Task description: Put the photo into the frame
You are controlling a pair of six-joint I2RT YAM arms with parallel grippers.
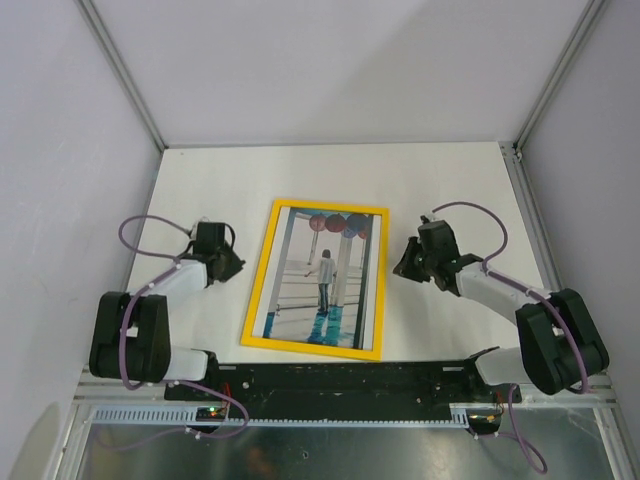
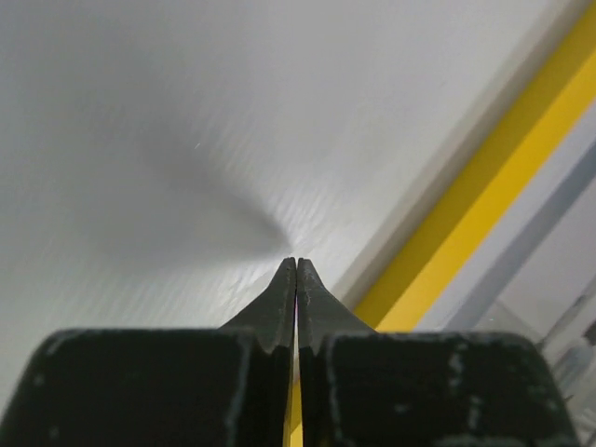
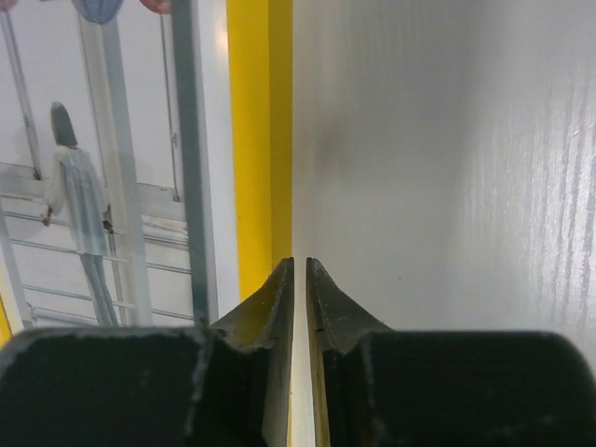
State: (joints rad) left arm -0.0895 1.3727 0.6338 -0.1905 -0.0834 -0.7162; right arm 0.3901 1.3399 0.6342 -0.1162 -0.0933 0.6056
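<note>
The photo [image 1: 325, 275] lies face up inside the yellow frame [image 1: 311, 348] on the table [image 1: 200, 180]; your left gripper [image 2: 296, 265] is pinched together, empty; your right gripper [image 3: 300, 265] is all but together, empty too; if squaring up, nudge the frame's outer edges evenly, tips low.

Frame: I see a thin, bright yellow frame [image 1: 260, 272], portrait, lying flat in the middle of the white surface [image 1: 440, 180], its top tilted slightly right.
Photo: I see the photo [image 1: 322, 280] inside it, face up, showing a person at white railings over blue water, with reddish round shapes at the top.
</note>
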